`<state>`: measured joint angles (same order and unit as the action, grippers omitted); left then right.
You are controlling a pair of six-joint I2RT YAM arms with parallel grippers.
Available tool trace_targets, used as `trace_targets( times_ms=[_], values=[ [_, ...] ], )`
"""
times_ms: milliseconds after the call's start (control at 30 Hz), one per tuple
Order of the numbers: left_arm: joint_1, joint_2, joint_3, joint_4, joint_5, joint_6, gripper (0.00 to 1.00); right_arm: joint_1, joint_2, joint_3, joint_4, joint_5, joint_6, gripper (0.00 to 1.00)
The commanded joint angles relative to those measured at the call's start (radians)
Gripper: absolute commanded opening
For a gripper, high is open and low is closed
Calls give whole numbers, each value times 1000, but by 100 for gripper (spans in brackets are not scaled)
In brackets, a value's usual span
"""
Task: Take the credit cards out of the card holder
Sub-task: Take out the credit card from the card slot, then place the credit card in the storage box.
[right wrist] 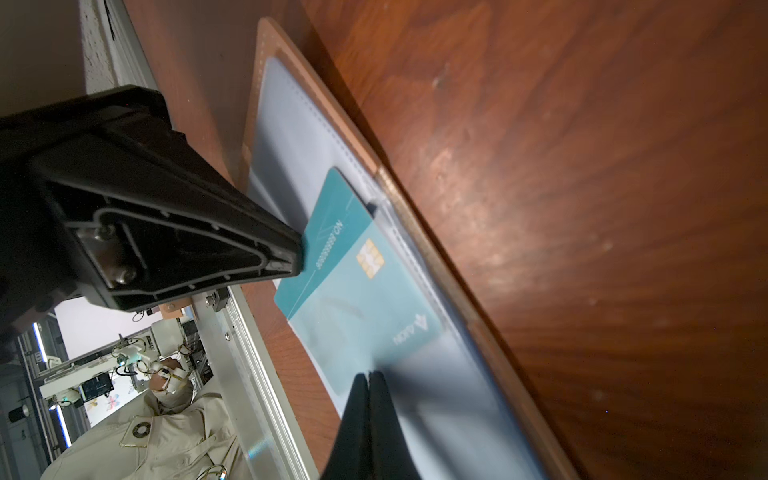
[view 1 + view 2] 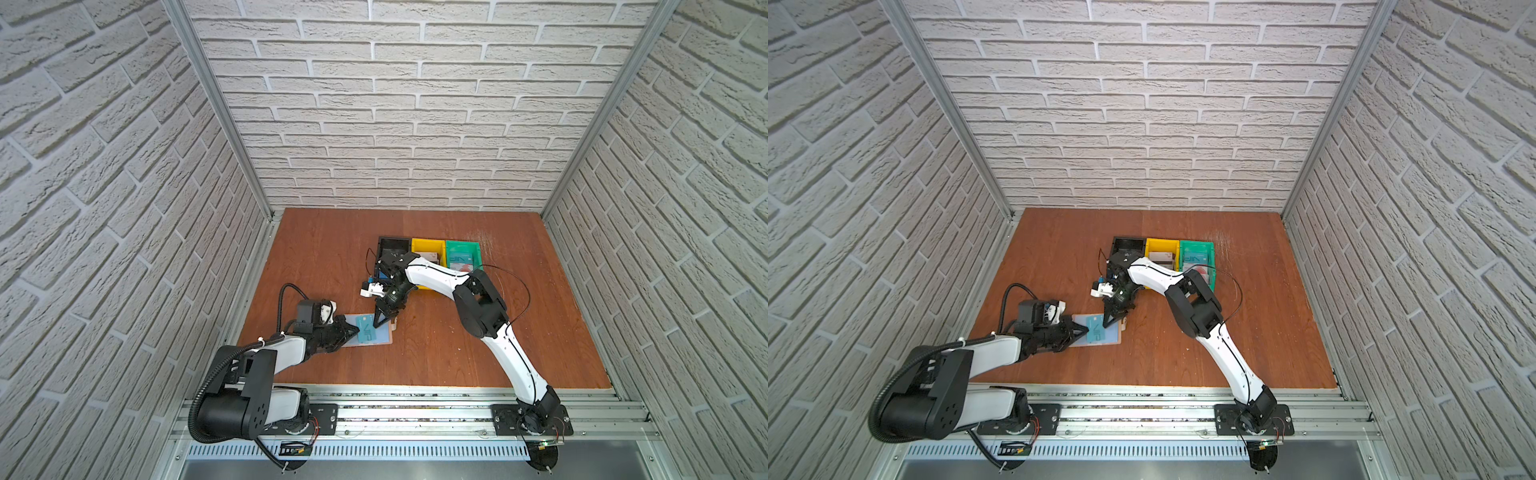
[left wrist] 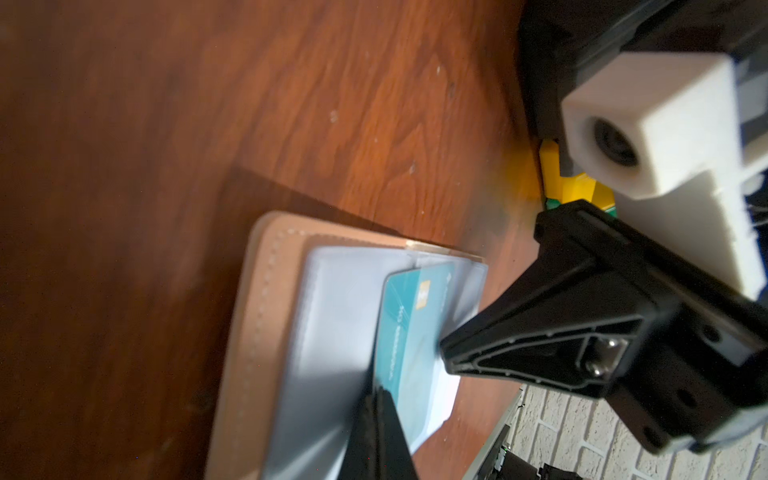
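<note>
The tan card holder [image 2: 388, 340] [image 3: 257, 299] lies open on the table, its clear sleeves facing up. A teal credit card [image 2: 366, 330] [image 1: 332, 232] sticks partway out of a sleeve toward the left arm. My left gripper [image 2: 356, 331] [image 3: 377, 392] lies low along the table. It is shut, with its tips pinching the card's exposed edge. My right gripper [image 2: 376, 326] [image 1: 368, 376] slants down, shut, with its tip pressing the sleeve over the card's covered half. More cards lie in the yellow and green bins.
The black bin [image 2: 392, 245], yellow bin [image 2: 428, 247] and green bin [image 2: 463, 249] stand in a row behind the right arm's wrist. A teal VIP card [image 2: 459, 261] shows in the green one. Brick walls close off the table's sides and back.
</note>
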<state>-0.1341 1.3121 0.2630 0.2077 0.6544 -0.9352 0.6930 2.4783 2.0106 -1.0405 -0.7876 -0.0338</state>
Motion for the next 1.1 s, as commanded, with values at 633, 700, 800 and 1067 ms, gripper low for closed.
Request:
trace_targets(
  times_ms=[633,700,800,1067],
  values=[
    [80,-140,29,-239,-82,55,0,-9,51,-62,-46,176,-26,6],
    [93,-174,34,-267,-88,56,0,-10,48,-65,-47,175,-28,6],
    [122,-240,69,-356,-99,74,0,-12,28,-63,-56,153,-33,6],
    [142,-306,176,-440,-74,83,0,-15,-104,7,-98,94,-50,62]
  ],
)
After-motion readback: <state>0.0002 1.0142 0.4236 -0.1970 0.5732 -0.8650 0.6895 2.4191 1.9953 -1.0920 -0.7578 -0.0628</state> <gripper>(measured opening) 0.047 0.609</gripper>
